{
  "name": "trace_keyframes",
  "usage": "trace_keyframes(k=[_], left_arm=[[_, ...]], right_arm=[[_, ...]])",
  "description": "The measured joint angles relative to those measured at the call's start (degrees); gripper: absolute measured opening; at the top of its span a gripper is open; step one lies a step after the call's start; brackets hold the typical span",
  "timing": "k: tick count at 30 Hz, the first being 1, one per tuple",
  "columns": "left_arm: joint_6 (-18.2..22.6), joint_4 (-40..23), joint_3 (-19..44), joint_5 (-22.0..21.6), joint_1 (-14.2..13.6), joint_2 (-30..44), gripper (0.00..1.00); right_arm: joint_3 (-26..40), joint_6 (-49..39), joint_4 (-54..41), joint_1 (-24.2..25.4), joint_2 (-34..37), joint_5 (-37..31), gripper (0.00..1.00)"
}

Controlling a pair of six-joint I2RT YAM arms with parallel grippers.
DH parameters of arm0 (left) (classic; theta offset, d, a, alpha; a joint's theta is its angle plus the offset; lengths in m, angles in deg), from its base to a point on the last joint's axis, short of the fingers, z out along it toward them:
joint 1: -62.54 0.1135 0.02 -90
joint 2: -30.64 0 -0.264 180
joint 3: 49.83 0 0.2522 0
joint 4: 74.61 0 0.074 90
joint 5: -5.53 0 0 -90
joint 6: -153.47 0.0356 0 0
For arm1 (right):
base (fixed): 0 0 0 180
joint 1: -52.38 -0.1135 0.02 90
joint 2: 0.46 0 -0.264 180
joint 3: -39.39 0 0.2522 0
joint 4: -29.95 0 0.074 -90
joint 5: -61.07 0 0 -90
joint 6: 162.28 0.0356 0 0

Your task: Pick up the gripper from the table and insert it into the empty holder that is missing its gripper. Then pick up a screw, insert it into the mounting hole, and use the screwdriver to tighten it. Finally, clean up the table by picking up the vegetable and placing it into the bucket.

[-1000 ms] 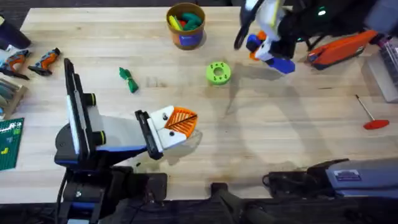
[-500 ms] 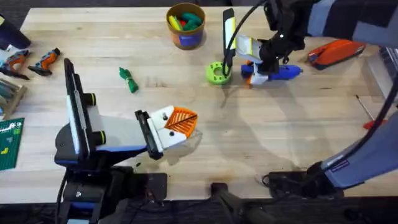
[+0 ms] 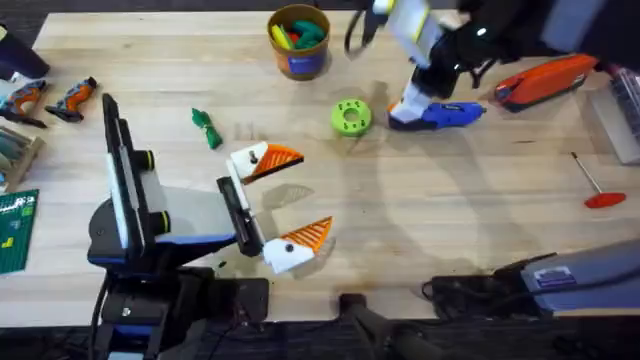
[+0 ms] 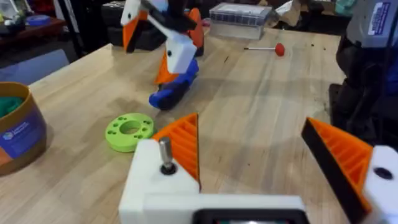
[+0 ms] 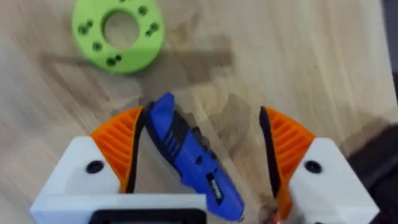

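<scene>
1. The right gripper (image 5: 196,155) stands over the blue screwdriver (image 5: 189,158), its orange fingers spread wide apart. The screwdriver lies flat on the table (image 3: 450,220) between them, its body against the ribbed pad of one finger (image 5: 118,146) and clear of the other.
2. In the overhead view the screwdriver (image 3: 440,114) lies just beside the lime-green disc (image 3: 350,117), with the right gripper (image 3: 425,95) directly over its near end.
3. A small white marking sits on the screwdriver's side, too small to read.
4. The left gripper (image 3: 275,205) is wide open and holds nothing; it hovers low over bare table, nearer the arm bases than the green disc. A screw (image 4: 166,155) stands up from its white finger mount.
5. The green vegetable (image 3: 206,128) lies on the table, to the left of the disc and apart from both grippers.
6. The bucket (image 3: 298,42) stands beyond the disc near the far edge, with colourful pieces inside; its blue label (image 4: 15,132) carries writing that cannot be read.
7. A red-handled driver (image 3: 596,185) lies far to the disc's right.
</scene>
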Motion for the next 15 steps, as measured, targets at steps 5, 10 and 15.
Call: trace_keyframes(k=[5,10,15], left_arm=[[0.0,0.9,-0.1,-0.9,0.0,0.0,0.985],[-6.8,2.7,-0.2,-7.6,0.0,0.0,0.985],[-10.9,-0.7,1.8,-16.4,0.0,0.2,0.984]], right_arm=[[0.0,14.0,-0.1,0.0,-7.4,0.0,0.978],[0.0,27.3,-0.5,0.0,-15.7,0.0,0.976],[0.0,34.6,-0.5,0.1,-23.7,0.0,0.978]])
